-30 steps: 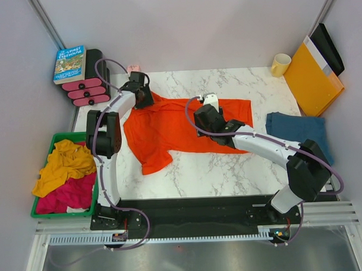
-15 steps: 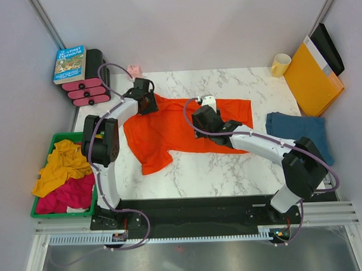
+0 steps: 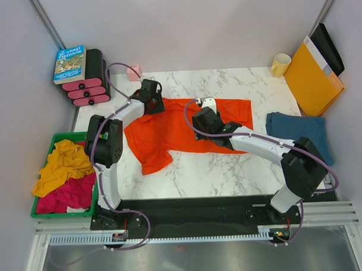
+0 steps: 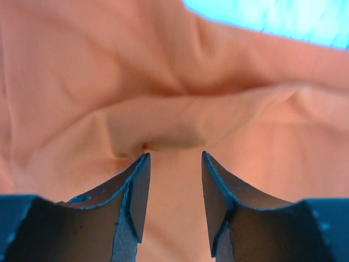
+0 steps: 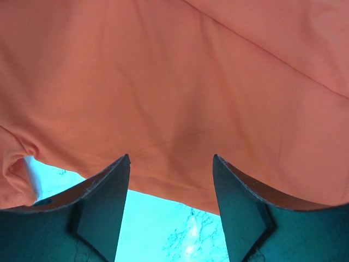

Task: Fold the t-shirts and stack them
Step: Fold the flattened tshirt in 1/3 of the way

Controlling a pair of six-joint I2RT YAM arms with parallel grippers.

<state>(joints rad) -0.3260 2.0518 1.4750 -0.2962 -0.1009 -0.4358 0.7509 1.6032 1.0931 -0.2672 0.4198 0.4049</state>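
L hand point(image 4: 174, 156) of mine hovered unclenched over a fold at orange shirt's point(image 3: 169, 133) far-left corner; my R hand point(image 5: 171, 158) gaped, empty, over its middle. Folded blue shirt point(image 3: 297, 131) lay on surface point(image 3: 230, 169), right side.

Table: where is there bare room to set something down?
Bare marble: between the orange t-shirt and the black base rail, and the far edge toward the yellow mug. Crowded: the shirt's own spread, and the right edge by the blue t-shirt.

Your left arm point(image 3: 104, 177) and right arm point(image 3: 260, 144) have white links, black joints, lilac cables point(image 3: 185, 118), and dark wedge-shaped end effector fingers point(image 4: 133, 191).
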